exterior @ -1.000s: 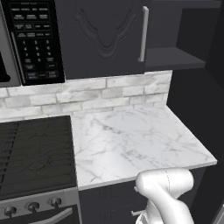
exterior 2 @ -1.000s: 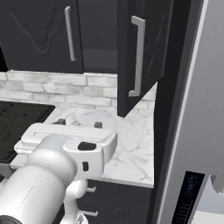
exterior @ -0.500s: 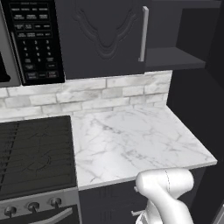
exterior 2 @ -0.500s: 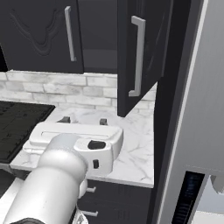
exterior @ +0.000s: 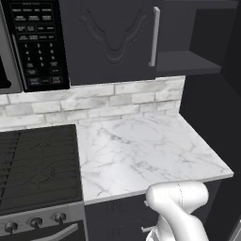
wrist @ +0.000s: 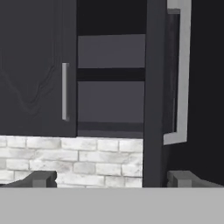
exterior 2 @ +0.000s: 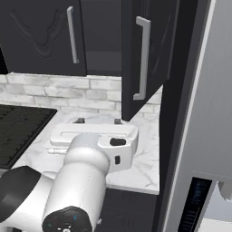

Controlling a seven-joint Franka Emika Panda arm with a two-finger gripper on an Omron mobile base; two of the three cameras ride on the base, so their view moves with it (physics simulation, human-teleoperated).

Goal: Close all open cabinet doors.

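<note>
Fingers [wrist: 43,178] spread apart, empty. Two cabinet doors: left door [exterior 2: 43,36] shut, right door [exterior 2: 146,54] swung open.

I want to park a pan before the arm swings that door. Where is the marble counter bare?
The marble counter lies bare from the stove to its right end, and from the brick backsplash to the front edge. It is tight at the right rear, under the open cabinet door, near the gripper.
</note>
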